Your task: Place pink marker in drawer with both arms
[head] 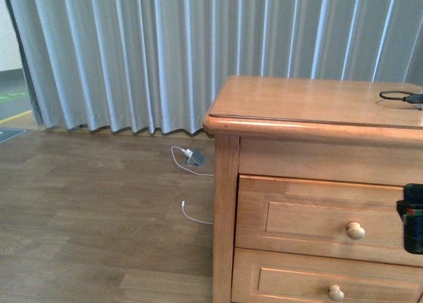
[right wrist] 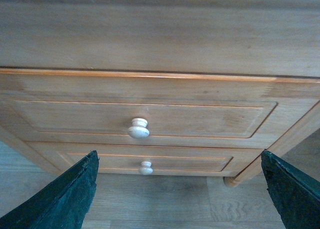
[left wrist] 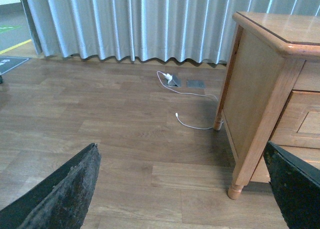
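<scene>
Nowhere in these views does the pink marker show. Both drawers of the wooden dresser [head: 317, 104] are closed; the upper drawer [right wrist: 145, 116] faces the right gripper [right wrist: 180, 199], whose jaws stand wide apart, empty. Off beside the dresser, the left gripper [left wrist: 185, 199] hangs equally spread over the wood floor [left wrist: 110, 129], holding nothing.

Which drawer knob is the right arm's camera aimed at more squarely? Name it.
The upper drawer's knob: it sits near the middle of the right wrist view, between the open fingers. The lower knob lies further down the chest.
</scene>
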Action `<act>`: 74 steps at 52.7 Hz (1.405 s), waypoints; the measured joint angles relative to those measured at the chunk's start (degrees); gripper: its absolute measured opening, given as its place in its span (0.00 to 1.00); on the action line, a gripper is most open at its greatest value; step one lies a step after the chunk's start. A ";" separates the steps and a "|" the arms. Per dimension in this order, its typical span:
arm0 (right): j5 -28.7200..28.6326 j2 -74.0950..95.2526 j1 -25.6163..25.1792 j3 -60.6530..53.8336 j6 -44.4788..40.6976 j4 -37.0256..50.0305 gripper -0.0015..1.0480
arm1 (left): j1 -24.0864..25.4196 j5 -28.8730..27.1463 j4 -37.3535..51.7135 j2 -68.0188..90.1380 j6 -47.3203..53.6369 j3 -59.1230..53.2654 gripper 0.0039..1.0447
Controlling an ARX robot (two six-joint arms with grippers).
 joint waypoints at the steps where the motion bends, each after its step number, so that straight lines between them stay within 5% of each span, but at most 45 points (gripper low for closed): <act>1: -0.37 -2.82 -0.20 -1.05 0.00 -1.31 0.92 | 0.00 0.00 0.00 0.00 0.00 0.00 0.94; 22: -8.81 -42.60 -6.73 -10.01 -0.02 -24.85 0.92 | 0.00 0.00 0.00 0.00 0.00 0.00 0.94; 35: -19.30 -65.70 -16.81 -10.88 1.64 -44.89 0.92 | 0.00 0.00 0.00 0.00 0.00 0.00 0.94; 49: -19.87 -66.88 -18.53 -11.23 3.48 -45.44 0.92 | 0.00 0.00 0.00 0.00 0.00 0.00 0.94; 57: -19.45 -76.13 -17.64 -18.05 -1.20 -35.85 0.67 | 0.00 0.00 0.00 -0.02 0.00 0.00 0.94; 65: -10.38 -78.36 -10.19 -20.90 -2.47 -35.36 0.41 | 0.00 0.00 0.00 -0.02 -0.02 0.00 0.94; 74: -9.11 -80.00 -6.88 -22.91 -2.89 -35.04 0.12 | 0.00 0.04 0.00 -0.02 0.00 0.00 0.94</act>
